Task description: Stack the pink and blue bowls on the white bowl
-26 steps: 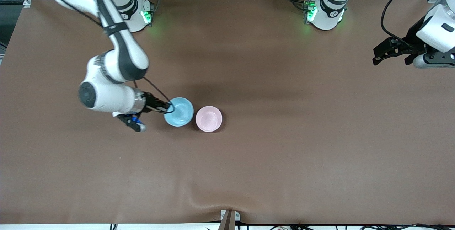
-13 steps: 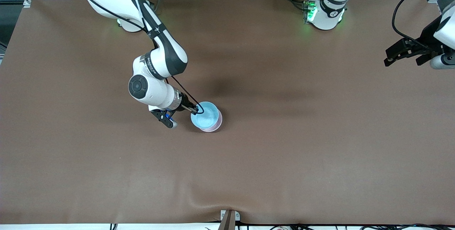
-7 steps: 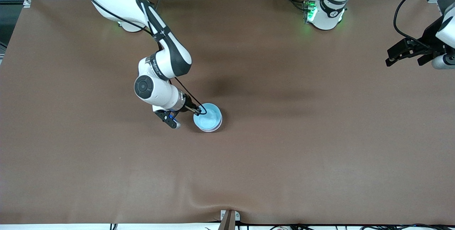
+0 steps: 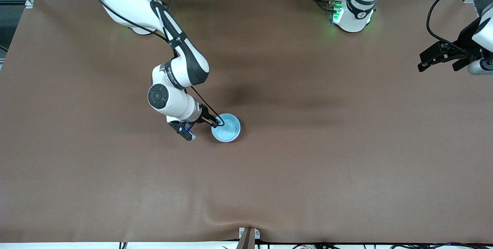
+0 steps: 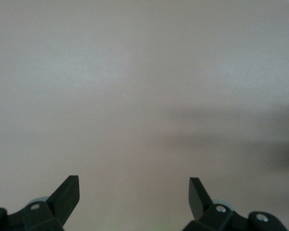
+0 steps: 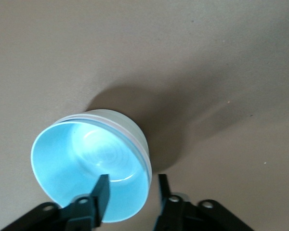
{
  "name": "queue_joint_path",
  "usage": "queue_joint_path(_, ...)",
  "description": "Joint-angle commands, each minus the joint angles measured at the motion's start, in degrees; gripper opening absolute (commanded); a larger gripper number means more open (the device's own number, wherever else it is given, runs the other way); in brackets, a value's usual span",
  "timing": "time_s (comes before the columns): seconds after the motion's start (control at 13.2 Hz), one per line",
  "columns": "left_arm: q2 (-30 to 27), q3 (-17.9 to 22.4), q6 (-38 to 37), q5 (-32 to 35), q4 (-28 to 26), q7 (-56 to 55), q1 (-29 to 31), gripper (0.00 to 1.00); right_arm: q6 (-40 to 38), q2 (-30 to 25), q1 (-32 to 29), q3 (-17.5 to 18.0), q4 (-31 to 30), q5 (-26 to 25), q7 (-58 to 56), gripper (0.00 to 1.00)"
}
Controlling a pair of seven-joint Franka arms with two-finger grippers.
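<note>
A brown table (image 4: pixel 308 164) fills the front view, with both arm bases along its upper edge. The right arm (image 4: pixel 181 68) reaches from its base down toward the middle of the table, its wrist bent low over the stacked bowls. The left arm (image 4: pixel 479 37) waits at its own end of the table, and the left gripper (image 4: pixel 443 54) hangs over the table edge there with its fingers (image 5: pixel 67 195) spread wide apart and nothing between them; its wrist view shows only bare table surface. The blue bowl (image 4: pixel 226 127) sits nested inside another bowl (image 6: pixel 137 134), near the middle of the table. In the right wrist view that lower bowl shows only as a pale rim and wall ringing the blue one; its colour is too faint there to tell pink from white. No third bowl can be seen apart from the stack. The right gripper (image 4: pixel 214 121) is at the rim of the blue bowl, one finger (image 6: pixel 101 192) inside and the other outside, with the jaws parted, a gap showing on either side of the wall, so the bowl looks released.
</note>
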Motion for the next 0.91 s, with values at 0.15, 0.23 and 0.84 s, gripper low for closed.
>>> queue_joint_path(0.15, 0.3, -0.3, 0.2, -0.9, 0.7, 1.5, 0.7, 1.0, -18.8, -0.5, -3.0, -0.5, 12.5, 0.1, 2.2, 1.0)
queue_joint_path(0.23, 0.2, -0.3, 0.2, -0.9, 0.7, 1.5, 0.8, 1.0, -24.4, -0.5, -4.8, -0.5, 16.5, -0.6, 2.2, 1.0)
queue_joint_path(0.84, 0.3, -0.3, 0.2, -1.0, 1.3, 1.5, 0.9, 1.0, -44.4, -1.1, -18.2, -0.5, 33.6, -10.4, -18.4, 1.0)
